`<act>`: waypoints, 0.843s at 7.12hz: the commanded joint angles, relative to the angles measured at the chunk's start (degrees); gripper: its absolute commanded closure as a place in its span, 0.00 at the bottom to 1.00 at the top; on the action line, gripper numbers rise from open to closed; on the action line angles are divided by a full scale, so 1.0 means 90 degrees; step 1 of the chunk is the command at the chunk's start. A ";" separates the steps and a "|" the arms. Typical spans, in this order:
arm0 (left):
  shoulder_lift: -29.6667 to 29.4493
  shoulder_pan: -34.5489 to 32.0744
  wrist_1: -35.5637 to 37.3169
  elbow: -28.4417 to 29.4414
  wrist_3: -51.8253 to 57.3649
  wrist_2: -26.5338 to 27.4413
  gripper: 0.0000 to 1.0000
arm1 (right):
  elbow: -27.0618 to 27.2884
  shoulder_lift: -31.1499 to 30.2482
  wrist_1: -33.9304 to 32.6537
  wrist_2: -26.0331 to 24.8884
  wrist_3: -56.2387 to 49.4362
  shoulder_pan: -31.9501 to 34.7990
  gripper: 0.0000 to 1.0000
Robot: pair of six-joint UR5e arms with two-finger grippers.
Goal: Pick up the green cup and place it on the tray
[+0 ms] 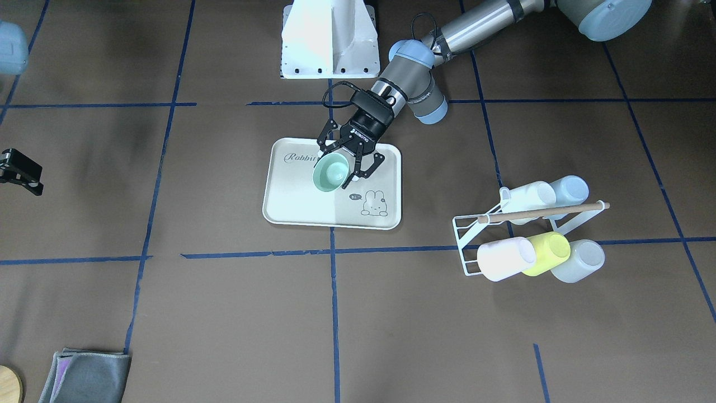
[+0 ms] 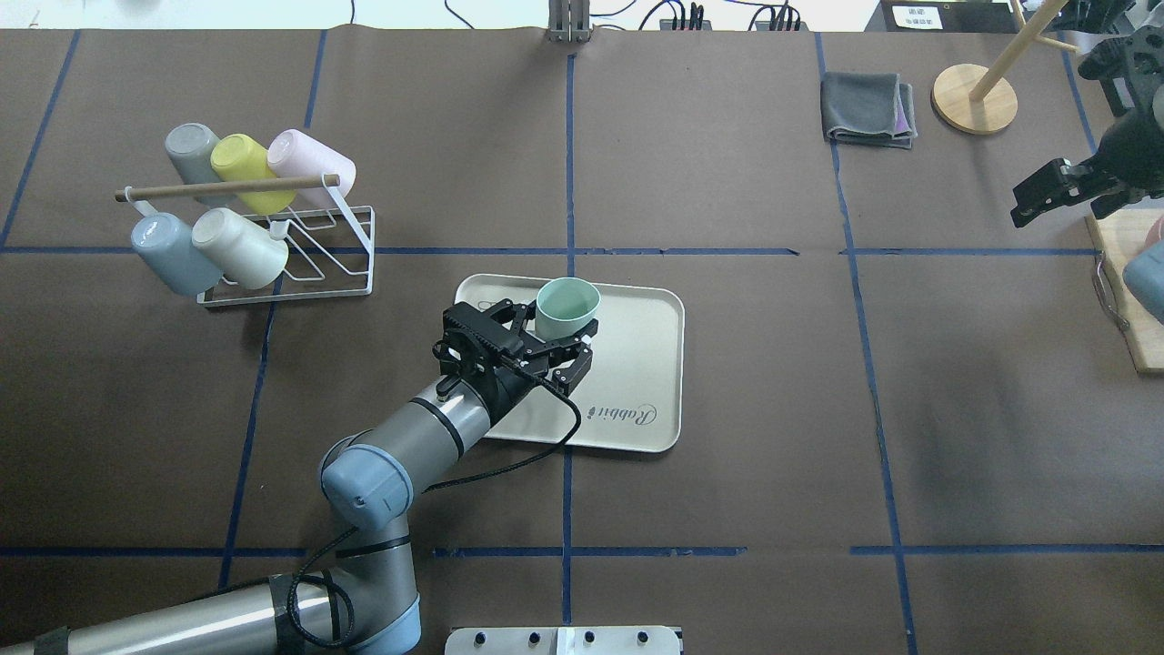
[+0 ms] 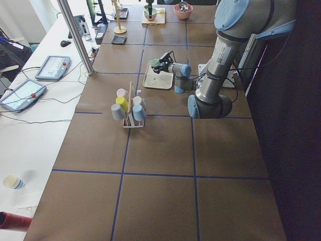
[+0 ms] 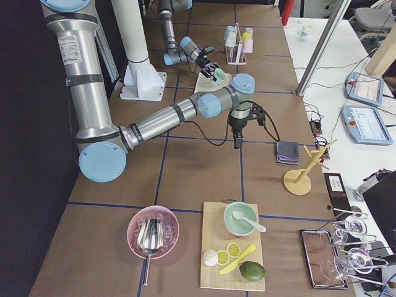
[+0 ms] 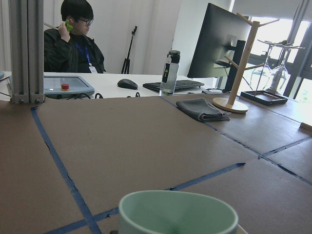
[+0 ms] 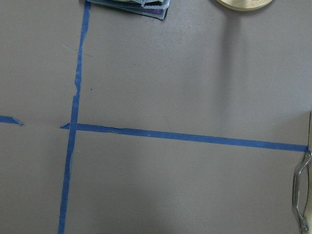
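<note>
While the green cup [image 2: 567,309] is held upright, mouth up, above the tray [image 2: 637,364], I log:
- left gripper [image 2: 559,337]: the nearer one, low and near-level over the tray, fingers spread wide astride the cup, by my judgement gripping it
- right gripper [image 2: 1032,196]: well off the tray, finger state unreadable

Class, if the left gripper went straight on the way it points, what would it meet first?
The tray or the table beyond it, as the green cup is already held in the left gripper, though exact depth is unclear.
</note>
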 commanded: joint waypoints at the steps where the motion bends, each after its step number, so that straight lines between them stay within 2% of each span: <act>1: 0.0024 0.0014 0.0013 0.0014 0.0019 0.0001 0.39 | 0.0020 -0.0010 0.0003 0.0000 0.0003 0.0000 0.00; 2: 0.0063 0.0014 0.0032 0.0014 0.0049 -0.0009 0.39 | 0.0030 -0.0020 -0.0007 0.0000 0.0003 0.0000 0.00; 6: 0.0064 0.0014 0.0071 0.0004 0.0059 -0.0019 0.19 | 0.0011 -0.0029 -0.0007 0.0000 0.0003 0.0000 0.00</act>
